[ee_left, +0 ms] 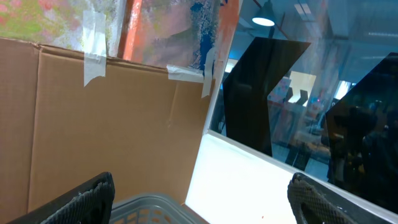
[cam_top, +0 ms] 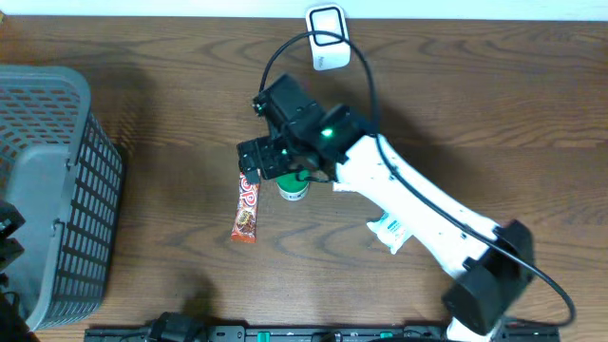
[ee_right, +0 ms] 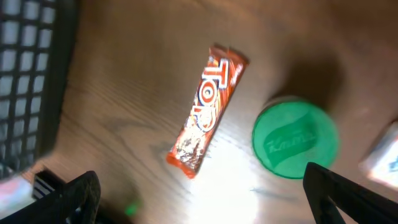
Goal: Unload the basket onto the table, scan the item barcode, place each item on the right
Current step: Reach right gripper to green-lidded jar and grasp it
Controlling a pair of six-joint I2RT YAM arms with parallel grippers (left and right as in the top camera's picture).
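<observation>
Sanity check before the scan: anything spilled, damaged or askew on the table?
Nothing stands out. Candy bar lies flat, wrapper looks intact; green-lidded tub upright, closed; white packet partly hidden by the right arm.

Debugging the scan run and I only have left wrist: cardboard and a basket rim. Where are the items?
Observer: A candy bar lies flat on the table, right of the basket and beside a green-lidded cup.
Operator: Right arm holding anything?
Observer: No. The right gripper is open over the candy bar and holds nothing.
Operator: Scanner?
Observer: A white device, likely the scanner, sits at the table's far edge, beyond the arm.
</observation>
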